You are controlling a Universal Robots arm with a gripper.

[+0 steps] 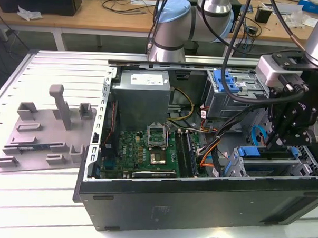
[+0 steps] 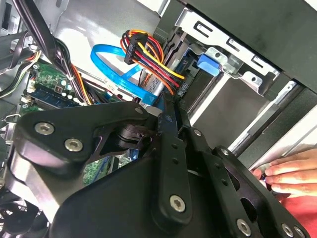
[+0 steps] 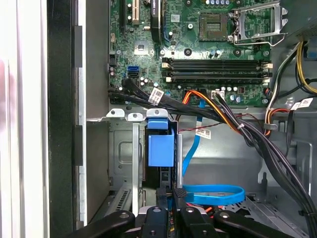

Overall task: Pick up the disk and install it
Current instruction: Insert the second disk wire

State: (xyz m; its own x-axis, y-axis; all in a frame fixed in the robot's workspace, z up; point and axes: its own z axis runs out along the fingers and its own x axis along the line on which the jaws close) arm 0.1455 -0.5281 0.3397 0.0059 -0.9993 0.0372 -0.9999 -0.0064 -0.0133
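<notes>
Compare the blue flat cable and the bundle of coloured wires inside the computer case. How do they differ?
The blue flat cable is one wide ribbon in a single colour, while the bundle of coloured wires is many thin strands in red, yellow, orange and black. The blue flat cable bends in a loop, and the bundle runs straighter. Both lie inside the open case.

A robotics lab or electronics workshop. An opened computer case (image 1: 198,194) lies on a slatted metal workbench (image 1: 39,208) beside a grey holding fixture (image 1: 47,130), a robot arm (image 1: 173,25) mounted behind it, and wooden desks (image 1: 100,13) strewn with cables.
</notes>
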